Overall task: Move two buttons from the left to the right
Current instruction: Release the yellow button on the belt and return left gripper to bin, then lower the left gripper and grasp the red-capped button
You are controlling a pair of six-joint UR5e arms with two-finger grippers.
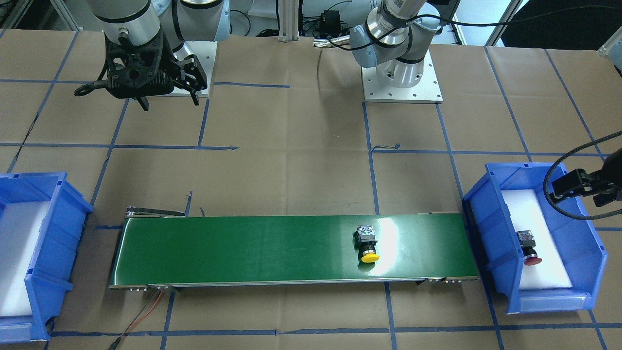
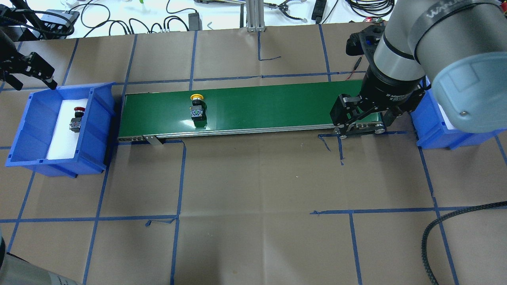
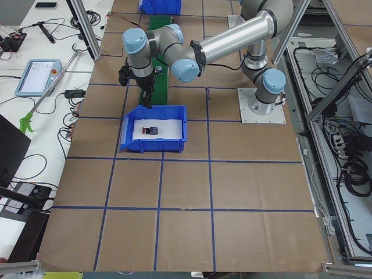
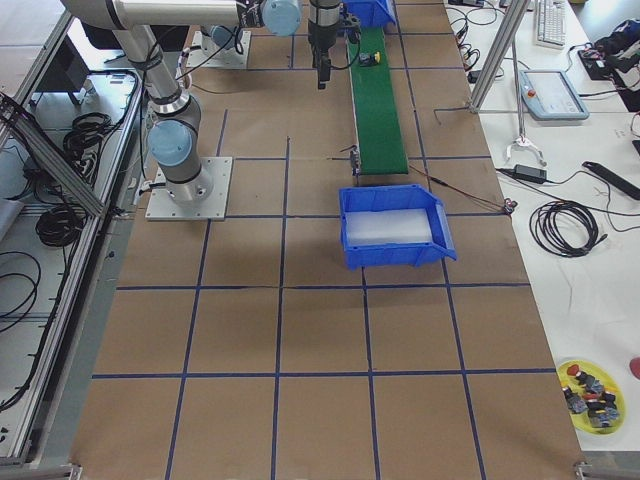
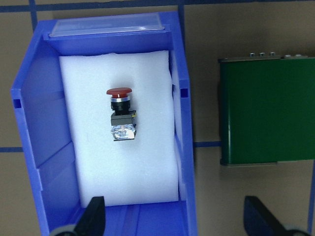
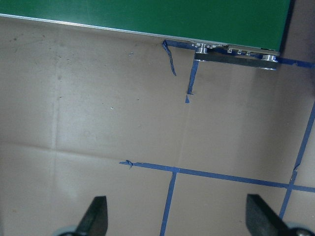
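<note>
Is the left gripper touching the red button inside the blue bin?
Apart. The left wrist view shows the red button lying alone on the white foam, with both fingers of the left gripper well clear of it.

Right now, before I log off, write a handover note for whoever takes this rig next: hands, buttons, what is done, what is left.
Left hand: open, empty, above the left bin.
Right hand: open, empty, over the table beside the belt's right end.
Red button: lying in the left bin.
Yellow button: lying on the green belt, nearer its left end.
Done: nothing delivered; right bin holds no button.
Left: both buttons into the right bin.
</note>
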